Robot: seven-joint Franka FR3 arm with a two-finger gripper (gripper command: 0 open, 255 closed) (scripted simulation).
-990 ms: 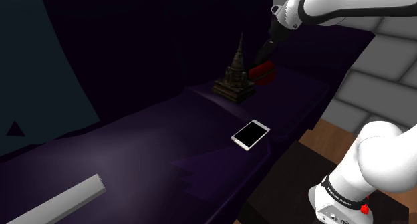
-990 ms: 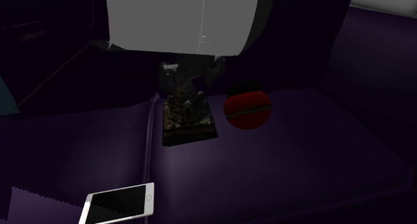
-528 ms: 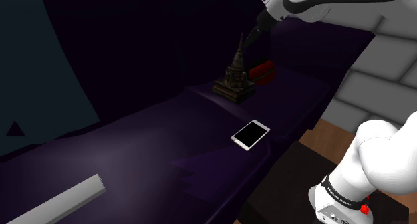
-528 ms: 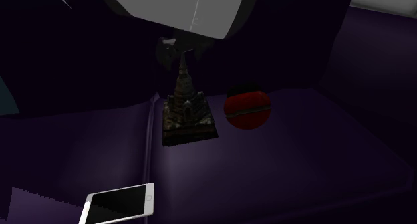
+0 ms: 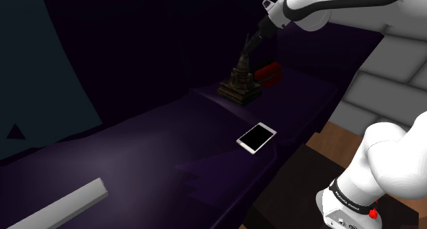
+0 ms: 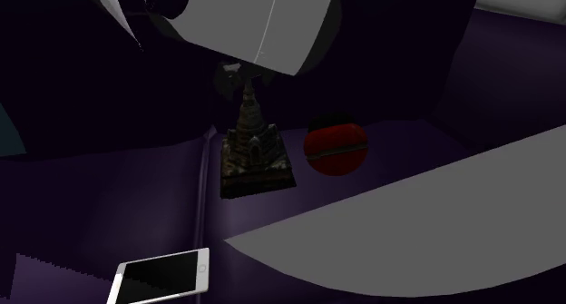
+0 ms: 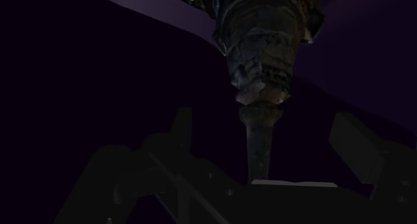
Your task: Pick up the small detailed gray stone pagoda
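The pagoda [image 5: 239, 76] is a small dark grey tiered tower with a square base and a thin spire, standing upright on the dark purple sofa seat [image 5: 171, 139]. My gripper [image 5: 250, 44] hangs at the tip of the spire, coming in from the shoulder view's upper right. In the wrist view the pagoda [image 7: 260, 49] points its spire down between the black fingers [image 7: 354, 142], which stand well apart and do not touch it; the gripper [image 7: 267, 132] is open. In the second exterior view the pagoda [image 6: 254, 152] stands below the gripper [image 6: 243, 75].
A red round thing with a dark band [image 5: 268, 73] [image 6: 335, 148] lies right beside the pagoda. A white-edged phone [image 5: 256, 137] [image 6: 163, 277] lies nearer the seat's front. A grey bar [image 5: 58, 207] rests far left. Grey arm links [image 6: 408, 230] cross the second exterior view.
The gripper has gone from beside the red thing up and to the shoulder view's left, onto the spire tip. An arm link has swung into the second exterior view's lower right.
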